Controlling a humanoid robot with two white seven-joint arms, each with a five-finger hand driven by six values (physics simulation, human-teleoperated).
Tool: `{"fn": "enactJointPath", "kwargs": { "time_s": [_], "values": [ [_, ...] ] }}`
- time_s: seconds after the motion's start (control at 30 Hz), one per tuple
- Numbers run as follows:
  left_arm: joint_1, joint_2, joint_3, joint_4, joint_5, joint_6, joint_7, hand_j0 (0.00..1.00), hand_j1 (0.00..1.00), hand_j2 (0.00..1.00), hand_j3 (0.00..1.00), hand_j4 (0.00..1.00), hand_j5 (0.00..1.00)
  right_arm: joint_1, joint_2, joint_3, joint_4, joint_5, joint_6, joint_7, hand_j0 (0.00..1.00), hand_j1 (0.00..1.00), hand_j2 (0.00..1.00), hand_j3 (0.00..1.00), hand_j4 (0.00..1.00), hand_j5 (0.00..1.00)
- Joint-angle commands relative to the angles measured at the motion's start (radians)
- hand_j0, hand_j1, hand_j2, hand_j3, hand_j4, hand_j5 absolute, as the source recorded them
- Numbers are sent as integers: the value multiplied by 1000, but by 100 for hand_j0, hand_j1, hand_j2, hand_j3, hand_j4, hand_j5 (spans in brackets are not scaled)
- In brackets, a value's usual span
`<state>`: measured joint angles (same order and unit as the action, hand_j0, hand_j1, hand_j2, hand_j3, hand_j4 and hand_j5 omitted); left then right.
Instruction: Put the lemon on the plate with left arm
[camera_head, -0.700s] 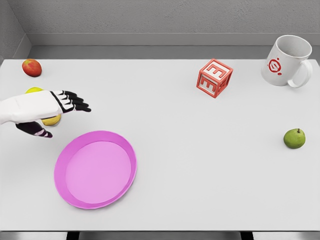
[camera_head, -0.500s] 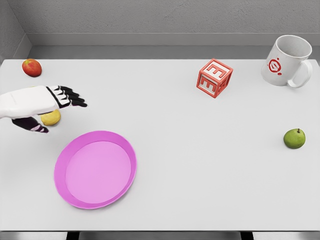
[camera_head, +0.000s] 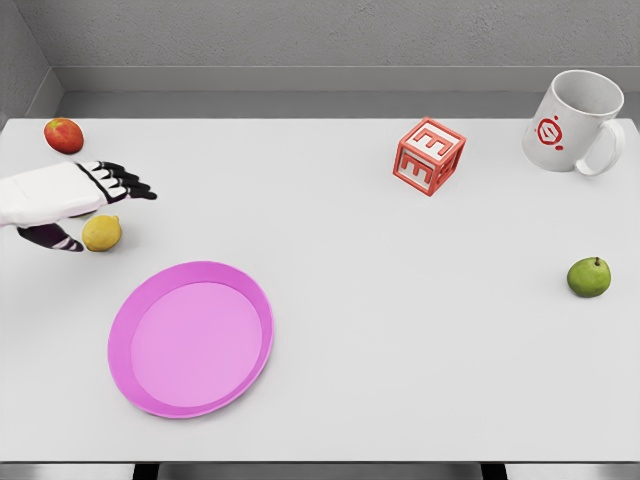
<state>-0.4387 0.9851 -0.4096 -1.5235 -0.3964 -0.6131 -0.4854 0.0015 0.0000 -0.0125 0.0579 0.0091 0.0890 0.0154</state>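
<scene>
The yellow lemon (camera_head: 101, 233) lies on the white table, a little above and left of the pink plate (camera_head: 190, 339). My left hand (camera_head: 92, 208) comes in from the left edge and hovers just above and left of the lemon. Its black fingers (camera_head: 125, 184) stretch out to the right and its thumb (camera_head: 60, 240) hangs low beside the fruit. The hand is open and holds nothing. The right arm is out of view.
A red apple (camera_head: 63, 134) sits at the far left corner. A red letter block (camera_head: 429, 156) stands at the back middle, a white mug (camera_head: 572, 122) at the back right, and a green apple (camera_head: 588, 277) near the right edge.
My left hand has drawn back to the left and slightly up, uncovering the lemon, which now lies in plain sight. Nothing else moved.
</scene>
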Motion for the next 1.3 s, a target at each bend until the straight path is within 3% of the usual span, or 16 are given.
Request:
{"fn": "enactJointPath", "kwargs": {
  "time_s": [0.0,0.2,0.27,0.3,0.4,0.67,0.8,0.9,1.0,1.07,1.27],
  "values": [
    [0,-6,-2,3,-5,2,1,100,100,100,100,100,100,0,0,0,0,0,0,0,100,100,100,100,100,100],
    [26,-10,0,-4,2,2,24,100,100,100,100,100,100,0,0,0,0,0,0,0,100,100,100,100,100,100],
    [34,-6,-8,0,-2,2,220,100,100,100,100,100,100,0,0,0,0,0,0,0,100,100,100,100,100,100],
    [37,-6,-17,9,-7,2,278,100,100,100,100,100,100,0,0,0,0,0,0,0,100,100,100,100,100,100],
    [37,-10,-23,68,-88,2,283,100,100,100,100,100,100,0,0,0,0,0,0,0,100,100,100,100,100,100],
    [38,-10,-58,131,-131,2,284,100,100,100,100,100,100,0,0,0,0,0,0,0,100,100,100,100,100,100],
    [38,-29,-78,125,-114,2,289,100,100,100,100,100,100,0,0,0,0,0,0,0,100,100,100,100,100,100],
    [40,-26,-81,138,-22,2,286,100,100,100,100,100,100,0,0,0,0,0,0,0,100,100,100,100,100,100],
    [38,-29,-83,174,-41,2,284,100,100,100,100,100,100,0,0,0,0,0,0,0,100,100,100,100,100,100],
    [37,-54,-83,192,-101,2,286,100,100,100,100,100,100,0,0,0,0,0,0,0,100,100,100,100,100,100],
    [29,-86,-83,247,-133,2,286,100,100,100,100,100,100,0,0,0,0,0,0,0,100,100,100,100,100,100]
  ]
}}
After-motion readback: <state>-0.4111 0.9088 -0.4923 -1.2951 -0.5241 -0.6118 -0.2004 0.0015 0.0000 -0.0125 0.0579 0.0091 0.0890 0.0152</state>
